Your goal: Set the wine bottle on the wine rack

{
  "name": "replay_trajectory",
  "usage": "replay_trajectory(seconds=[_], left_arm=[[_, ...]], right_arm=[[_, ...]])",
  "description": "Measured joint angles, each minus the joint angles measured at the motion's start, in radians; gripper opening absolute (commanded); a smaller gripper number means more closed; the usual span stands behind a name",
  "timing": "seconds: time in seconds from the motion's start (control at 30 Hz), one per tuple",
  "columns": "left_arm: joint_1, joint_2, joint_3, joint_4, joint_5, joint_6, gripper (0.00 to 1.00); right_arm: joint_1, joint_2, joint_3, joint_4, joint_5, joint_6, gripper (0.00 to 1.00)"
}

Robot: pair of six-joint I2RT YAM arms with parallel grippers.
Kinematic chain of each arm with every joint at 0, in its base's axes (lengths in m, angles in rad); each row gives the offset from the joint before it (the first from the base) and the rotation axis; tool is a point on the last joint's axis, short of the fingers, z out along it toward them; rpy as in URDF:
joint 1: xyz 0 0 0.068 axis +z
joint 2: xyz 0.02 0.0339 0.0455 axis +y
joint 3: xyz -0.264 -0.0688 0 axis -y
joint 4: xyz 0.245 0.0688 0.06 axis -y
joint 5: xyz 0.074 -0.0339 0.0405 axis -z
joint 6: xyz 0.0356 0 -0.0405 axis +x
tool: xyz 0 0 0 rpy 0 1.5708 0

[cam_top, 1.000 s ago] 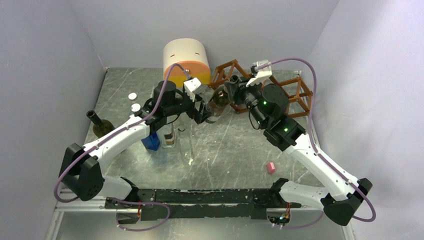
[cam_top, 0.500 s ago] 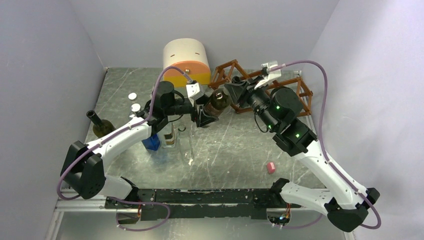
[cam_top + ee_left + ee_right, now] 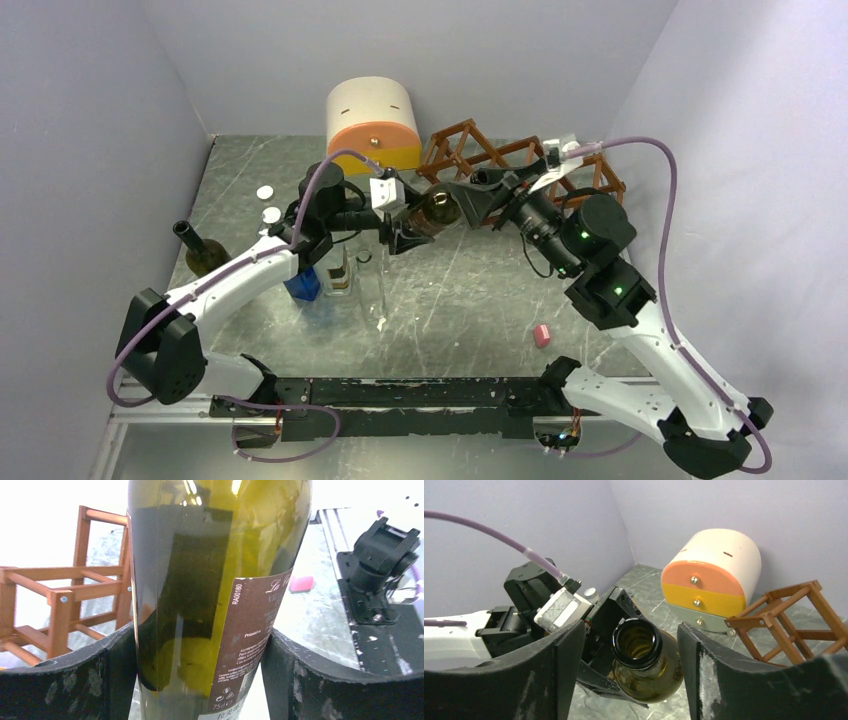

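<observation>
The wine bottle is olive-green glass with a brown label and is held in the air, tilted, in front of the wine rack. My left gripper is shut on the bottle's body. In the left wrist view both fingers press the wine bottle at the label, with the wine rack behind on the left. My right gripper stands open around the neck. In the right wrist view the wine bottle's open mouth sits between the right gripper's spread fingers, touching neither. The wine rack shows at right.
A cream-and-orange drawer cabinet stands at the back, left of the rack. A second dark bottle stands at the left edge. Two white caps, a blue object, clear glassware and a pink piece sit on the table.
My right gripper has opened, let go of the bottle's neck, and its arm has moved a little to the right. My left gripper has closed on the bottle's body.
</observation>
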Motion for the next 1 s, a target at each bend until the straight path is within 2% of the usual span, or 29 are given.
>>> replay_trajectory(seconds=[0.1,0.13,0.3,0.47,0.8,1.0], left_arm=[[0.0,-0.011,0.013,-0.039,-0.017,0.092,0.07],[0.0,-0.012,0.029,-0.058,-0.024,0.129,0.07],[0.0,-0.012,0.186,-0.165,-0.073,0.394,0.07],[0.0,-0.012,0.275,-0.241,-0.107,0.666,0.07],[-0.01,-0.012,0.247,-0.329,-0.225,1.124,0.07],[-0.043,-0.012,0.191,-0.33,-0.288,1.313,0.07]], right_arm=[[0.003,-0.036,0.015,-0.024,0.013,0.018,0.77],[0.003,-0.051,0.063,-0.079,0.044,0.027,0.77],[0.003,-0.054,0.167,-0.185,0.073,0.04,0.77],[0.003,-0.072,0.233,-0.288,0.079,0.042,0.77],[0.003,-0.04,0.258,-0.463,0.078,0.036,0.77],[0.003,0.04,0.223,-0.526,0.045,0.024,0.73]])
